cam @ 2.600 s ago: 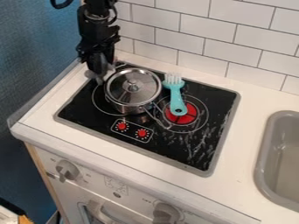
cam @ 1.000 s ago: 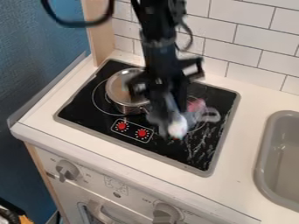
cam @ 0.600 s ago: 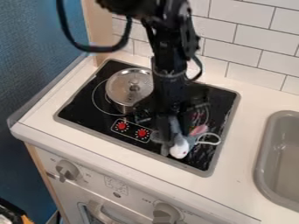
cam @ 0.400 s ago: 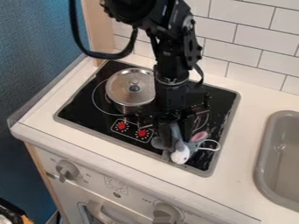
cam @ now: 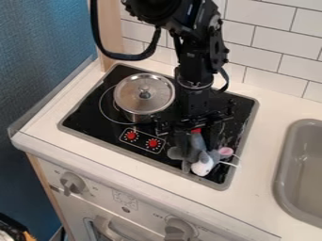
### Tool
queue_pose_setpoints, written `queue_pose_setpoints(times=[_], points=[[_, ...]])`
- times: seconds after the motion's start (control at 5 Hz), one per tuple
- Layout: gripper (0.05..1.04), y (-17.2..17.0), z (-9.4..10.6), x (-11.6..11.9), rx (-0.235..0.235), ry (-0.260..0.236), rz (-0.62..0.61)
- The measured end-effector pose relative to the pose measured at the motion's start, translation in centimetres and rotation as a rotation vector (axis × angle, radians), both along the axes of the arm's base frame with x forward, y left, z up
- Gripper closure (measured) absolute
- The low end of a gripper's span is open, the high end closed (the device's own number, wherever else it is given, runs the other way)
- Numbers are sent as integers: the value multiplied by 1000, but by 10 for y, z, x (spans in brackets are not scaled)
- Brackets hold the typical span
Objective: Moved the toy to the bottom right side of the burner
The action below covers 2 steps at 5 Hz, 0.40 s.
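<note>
The black gripper (cam: 197,144) hangs low over the front right part of the black stove top (cam: 100,129), its fingers apart on either side of the toy's grey body. The toy, a grey and white plush mouse (cam: 202,165) with a pink ear and a white tail, rests at the stove top's bottom right, its white face toward the front edge. Between the fingers, above the toy's body, a bit of the red burner (cam: 196,130) shows. The arm and gripper hide most of that burner.
A lidded metal pot (cam: 143,96) stands on the left burner, close to the arm. Two red knob markings (cam: 153,143) lie left of the toy. The grey sink (cam: 308,174) is at the right, and a tiled wall (cam: 270,61) rises behind.
From the back left, the arm has come over the right side with the toy, then down toward the front. The fingers have since spread, and the toy has shifted slightly right.
</note>
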<state>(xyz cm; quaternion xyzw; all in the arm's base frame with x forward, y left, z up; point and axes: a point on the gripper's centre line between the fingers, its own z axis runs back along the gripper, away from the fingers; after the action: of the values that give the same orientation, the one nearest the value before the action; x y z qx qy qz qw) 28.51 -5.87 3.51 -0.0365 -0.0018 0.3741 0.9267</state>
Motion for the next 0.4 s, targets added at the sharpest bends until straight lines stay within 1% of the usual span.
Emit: queue_pose_setpoints(times=[0.2, 0.4], points=[[107, 4, 2, 2, -1, 2, 21], [80, 6, 8, 4, -10, 0, 30]])
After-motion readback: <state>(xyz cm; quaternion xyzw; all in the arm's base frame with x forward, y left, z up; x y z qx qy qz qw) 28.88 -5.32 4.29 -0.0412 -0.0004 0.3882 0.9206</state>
